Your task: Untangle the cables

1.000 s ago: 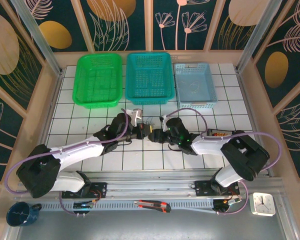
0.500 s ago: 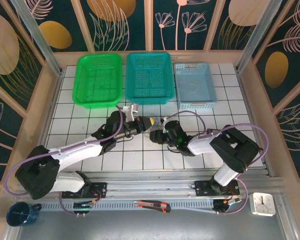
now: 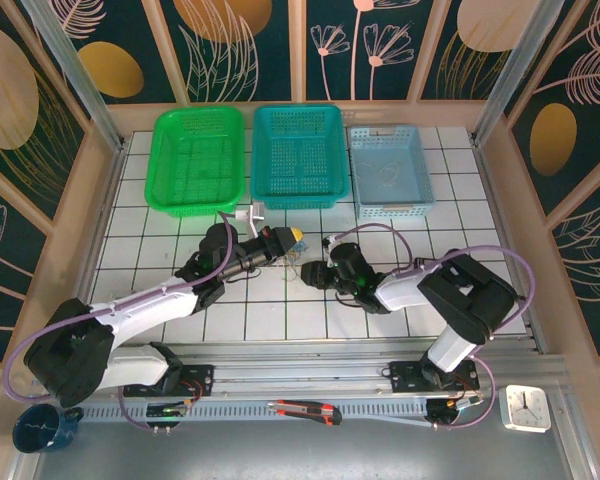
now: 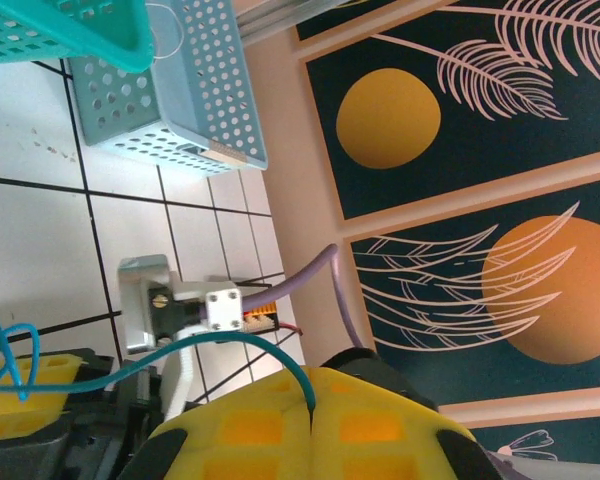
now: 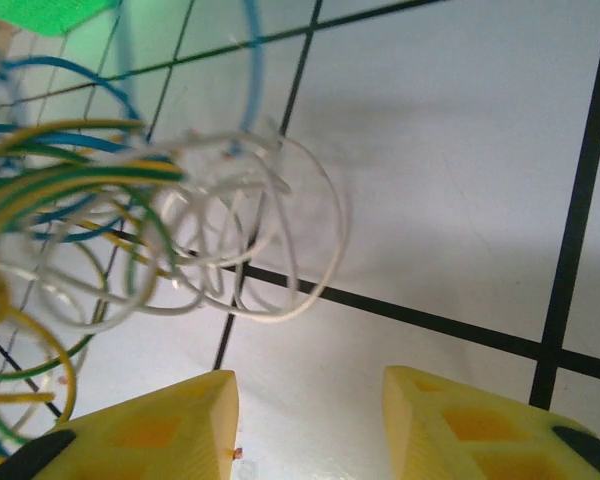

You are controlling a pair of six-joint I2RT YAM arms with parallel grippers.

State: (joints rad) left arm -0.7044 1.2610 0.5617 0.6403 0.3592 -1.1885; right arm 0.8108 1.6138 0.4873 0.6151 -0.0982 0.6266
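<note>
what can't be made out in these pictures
- Top view: the cables are too small to count or trace.
- Right wrist view: the tangle is blurred and cut off by the left edge, so which strand crosses which is unclear.
- Left wrist view: the blue cable pinched in the shut left gripper runs toward the lower left, and where it ends cannot be seen.

Blurred cables [image 5: 100, 178], cropped at left edge
</note>
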